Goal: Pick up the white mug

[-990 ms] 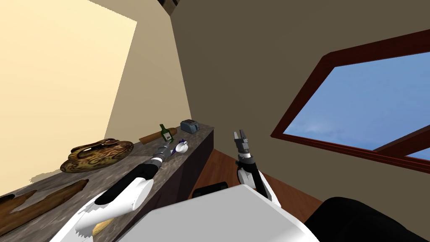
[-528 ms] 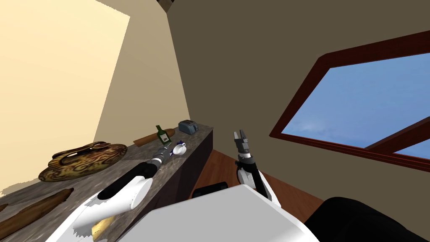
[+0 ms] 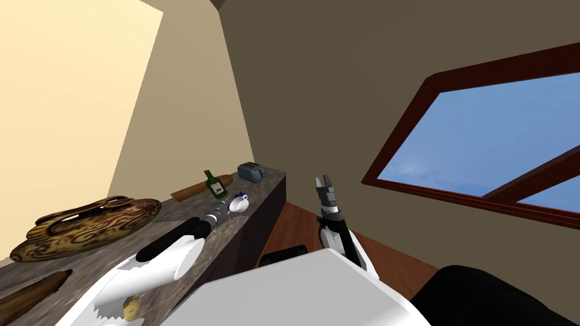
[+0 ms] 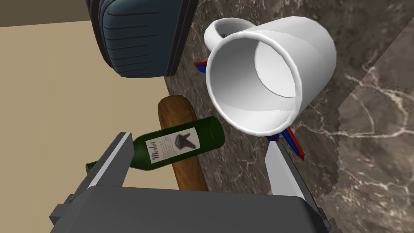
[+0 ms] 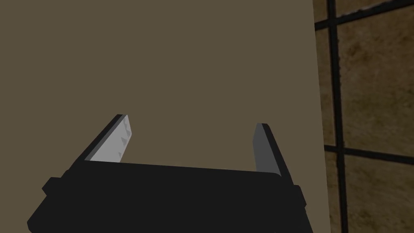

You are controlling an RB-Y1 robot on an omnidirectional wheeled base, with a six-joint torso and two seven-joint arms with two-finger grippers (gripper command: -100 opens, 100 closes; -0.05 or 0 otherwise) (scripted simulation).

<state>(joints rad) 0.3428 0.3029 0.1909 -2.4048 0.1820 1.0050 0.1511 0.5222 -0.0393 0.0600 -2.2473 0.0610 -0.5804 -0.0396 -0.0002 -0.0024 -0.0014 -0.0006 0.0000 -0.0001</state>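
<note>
Mug (image 4: 262,77), white, sits on marbled counter (image 4: 376,121) just ahead of left gripper (image 4: 199,139), fingers spread, empty. Right gripper (image 5: 192,121) likewise spread

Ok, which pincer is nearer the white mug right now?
Left. The left pincer, open, sits just short of the white mug on the veined counter, with the mug's mouth facing it. The right pincer, also open, is held up past the counter's end, well apart.
</note>
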